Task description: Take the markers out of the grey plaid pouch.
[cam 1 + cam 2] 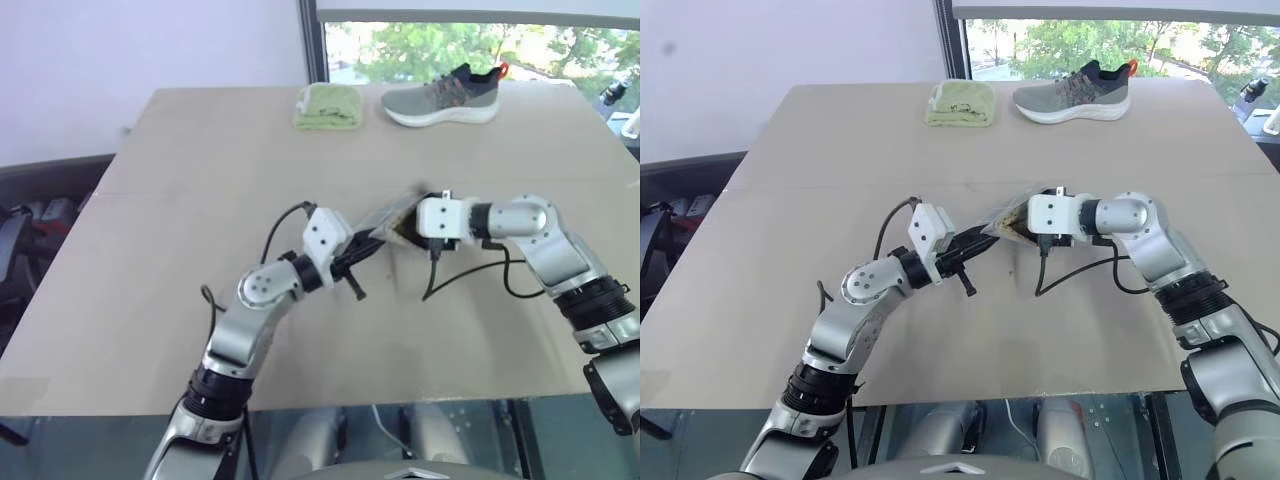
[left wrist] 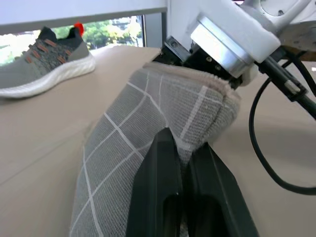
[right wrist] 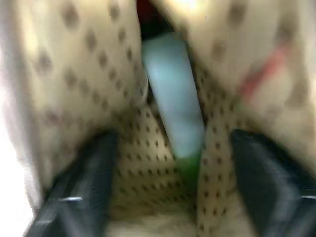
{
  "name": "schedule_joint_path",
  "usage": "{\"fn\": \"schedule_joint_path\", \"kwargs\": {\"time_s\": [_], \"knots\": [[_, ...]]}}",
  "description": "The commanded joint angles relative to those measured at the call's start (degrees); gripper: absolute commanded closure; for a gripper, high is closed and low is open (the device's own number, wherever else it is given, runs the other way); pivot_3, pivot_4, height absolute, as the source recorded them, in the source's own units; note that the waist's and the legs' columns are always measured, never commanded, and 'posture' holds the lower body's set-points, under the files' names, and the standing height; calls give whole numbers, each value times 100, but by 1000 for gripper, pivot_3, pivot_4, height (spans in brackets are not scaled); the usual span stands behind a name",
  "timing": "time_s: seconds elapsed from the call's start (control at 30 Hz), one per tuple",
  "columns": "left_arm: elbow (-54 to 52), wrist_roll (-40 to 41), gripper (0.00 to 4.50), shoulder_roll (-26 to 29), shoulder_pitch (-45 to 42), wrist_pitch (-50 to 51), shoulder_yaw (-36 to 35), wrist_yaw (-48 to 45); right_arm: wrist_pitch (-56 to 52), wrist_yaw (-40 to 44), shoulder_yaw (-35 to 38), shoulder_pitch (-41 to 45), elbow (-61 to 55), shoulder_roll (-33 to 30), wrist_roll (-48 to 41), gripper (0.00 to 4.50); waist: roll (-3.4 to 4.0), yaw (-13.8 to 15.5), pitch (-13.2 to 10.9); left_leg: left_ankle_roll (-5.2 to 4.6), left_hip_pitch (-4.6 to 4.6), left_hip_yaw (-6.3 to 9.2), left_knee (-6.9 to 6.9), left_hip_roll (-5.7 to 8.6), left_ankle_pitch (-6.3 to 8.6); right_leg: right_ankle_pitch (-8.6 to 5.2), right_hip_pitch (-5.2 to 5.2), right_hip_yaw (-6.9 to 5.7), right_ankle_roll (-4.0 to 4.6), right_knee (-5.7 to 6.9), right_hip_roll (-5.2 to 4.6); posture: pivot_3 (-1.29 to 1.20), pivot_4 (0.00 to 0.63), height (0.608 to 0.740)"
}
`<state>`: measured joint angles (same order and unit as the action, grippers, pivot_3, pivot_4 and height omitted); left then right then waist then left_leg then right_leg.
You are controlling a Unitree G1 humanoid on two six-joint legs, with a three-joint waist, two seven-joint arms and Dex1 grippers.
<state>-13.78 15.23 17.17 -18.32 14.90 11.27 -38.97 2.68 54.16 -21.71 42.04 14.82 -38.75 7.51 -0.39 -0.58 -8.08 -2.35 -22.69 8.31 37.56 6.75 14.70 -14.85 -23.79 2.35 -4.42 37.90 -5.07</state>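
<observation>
My left gripper is shut on one edge of the grey plaid pouch and holds it above the middle of the table. The pouch slants up toward my right gripper, which is pushed into its open mouth. In the right wrist view the right gripper is open inside the tan dotted lining. A light green marker lies between its two fingers, touching neither. Something red shows deeper in the pouch. The rest of what the pouch holds is hidden.
A grey shoe and a folded yellow-green cloth lie at the table's far edge by the window. Black cables hang from my right wrist just over the tabletop.
</observation>
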Motion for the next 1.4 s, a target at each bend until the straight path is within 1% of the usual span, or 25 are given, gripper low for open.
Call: {"fn": "schedule_joint_path", "kwargs": {"time_s": [0.03,0.27,0.4,0.5,0.6,0.63,0.77,0.83,0.87,1.0,1.1,1.17,1.2,1.27,1.3,1.33,1.4], "knots": [[-370,202,4500,37,-85,-168,-330,20,-236,-59,245,-75,416,-293,252,43,0,-6,0,0,0,0,0,0,0,0,-1,1,0,0,0,0,150,740],[-375,224,4500,53,-65,-149,-358,56,-217,-124,338,-19,632,-347,232,43,0,-15,0,0,1,0,0,-1,0,0,0,2,0,2,1,0,150,740],[-354,223,4500,56,-81,-148,-366,75,-500,70,651,10,396,-276,-305,43,0,-14,0,0,1,0,0,-1,0,0,0,1,0,1,0,0,150,740],[-361,235,4500,37,-79,-143,-345,80,-535,162,708,-14,272,-243,-470,43,0,-12,0,0,1,0,0,-1,0,0,0,2,0,1,0,0,150,740],[-364,239,4500,21,-92,-138,-330,76,-536,191,728,-105,260,-191,-548,890,0,-10,0,0,1,0,0,-1,0,0,0,2,0,1,0,0,150,740],[-365,237,4500,19,-96,-135,-330,72,-496,186,717,-136,296,-182,-522,1329,0,-11,0,0,1,0,0,-1,0,0,0,1,0,1,0,0,150,740],[-382,256,4500,23,-119,-93,-370,46,-198,75,663,-127,626,-154,-353,3378,0,-15,0,0,1,-1,0,-1,0,0,0,2,0,1,0,0,150,740],[-396,265,4500,35,-120,-80,-380,41,-76,13,656,-103,804,-146,-266,4291,0,-18,0,0,1,-1,0,-1,0,0,-1,2,0,2,0,0,150,740],[-402,269,4500,41,-119,-75,-382,45,-7,-10,642,-96,898,-152,-203,4408,0,-18,0,0,1,-1,0,-1,0,0,-1,2,0,2,0,0,150,740],[-413,271,4500,50,-115,-65,-395,65,80,-26,658,-120,1001,-181,-128,4408,0,-17,0,0,1,-1,0,-1,0,0,0,2,0,2,1,0,150,740],[-396,266,4500,41,-117,-66,-394,73,-17,89,731,-146,804,-161,-263,4408,0,-17,0,0,1,-1,0,-1,0,0,0,2,0,2,1,0,150,740],[-335,263,4500,7,-142,-90,-362,65,-202,151,806,-144,512,-46,-477,3909,0,-18,0,0,1,-1,0,-1,0,0,0,2,0,2,1,0,150,740],[-322,265,4500,-4,-146,-98,-349,62,-254,160,823,-151,416,-17,-536,3753,0,-20,0,0,1,-1,0,-1,0,0,0,3,0,1,0,0,150,740],[-284,288,4500,-39,-173,-102,-328,55,-450,53,891,-162,165,133,-625,2631,0,-19,0,0,1,-1,0,-1,0,0,0,3,0,2,0,0,150,740],[-253,309,4500,-70,-194,-100,-317,50,-653,27,905,-186,-66,250,-706,2362,0,-18,0,0,1,-1,0,-2,0,0,0,3,0,2,0,0,150,740],[-213,368,4500,-99,-217,-77,-299,0,-852,0,861,-218,-323,381,-742,1880,0,-21,0,0,1,-1,0,-2,0,0,0,3,0,2,0,0,150,740],[-168,467,4500,-143,-241,-27,-266,-102,-1124,-21,762,-285,-705,550,-731,1880,0,-20,0,0,1,0,0,-2,0,0,-1,3,0,2,0,0,150,740]]}}
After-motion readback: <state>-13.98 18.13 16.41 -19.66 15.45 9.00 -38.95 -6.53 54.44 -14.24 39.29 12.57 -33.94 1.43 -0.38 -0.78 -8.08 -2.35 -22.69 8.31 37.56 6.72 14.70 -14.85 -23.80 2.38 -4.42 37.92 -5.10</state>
